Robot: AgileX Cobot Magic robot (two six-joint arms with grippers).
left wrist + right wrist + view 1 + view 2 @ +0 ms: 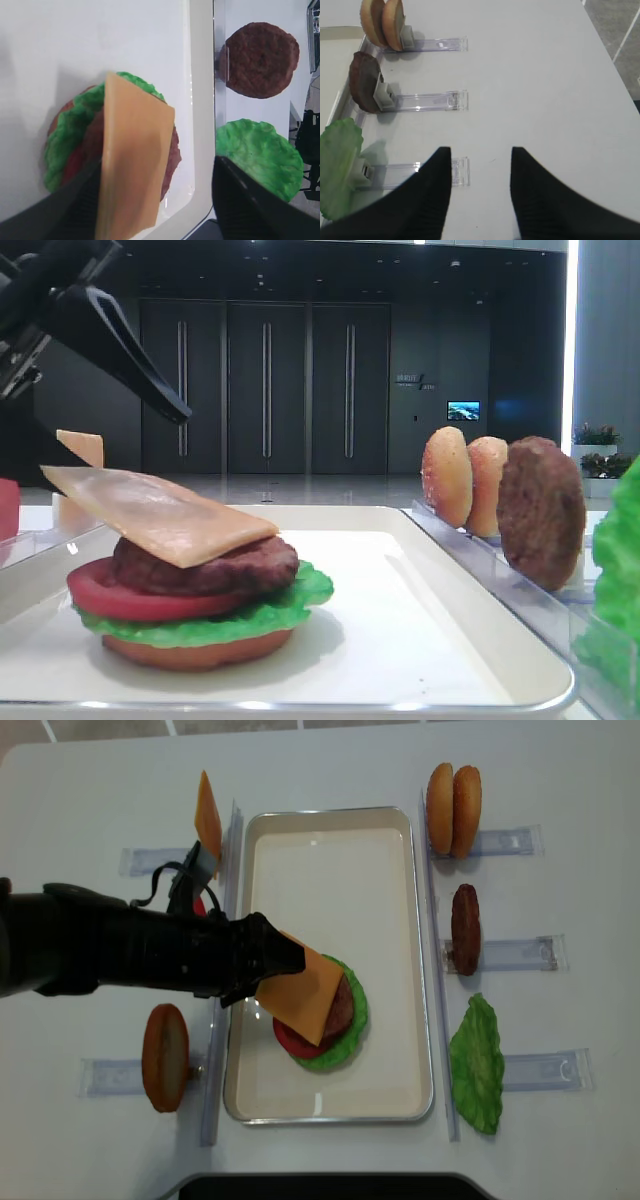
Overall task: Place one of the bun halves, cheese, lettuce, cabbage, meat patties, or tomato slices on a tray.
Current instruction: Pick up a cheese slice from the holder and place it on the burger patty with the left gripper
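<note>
A pale orange cheese slice lies tilted on top of a stack on the white tray. Under it sit a meat patty, a tomato slice, lettuce and a bun half. My left gripper hangs over the stack's left side, open wide. The cheese runs along its left finger, and the other finger stands well clear of it. My right gripper is open over bare table with nothing between its fingers.
Clear racks to the right of the tray hold two bun halves, a patty and a lettuce leaf. On the left stand another cheese slice and a bun half. My left arm crosses the left racks.
</note>
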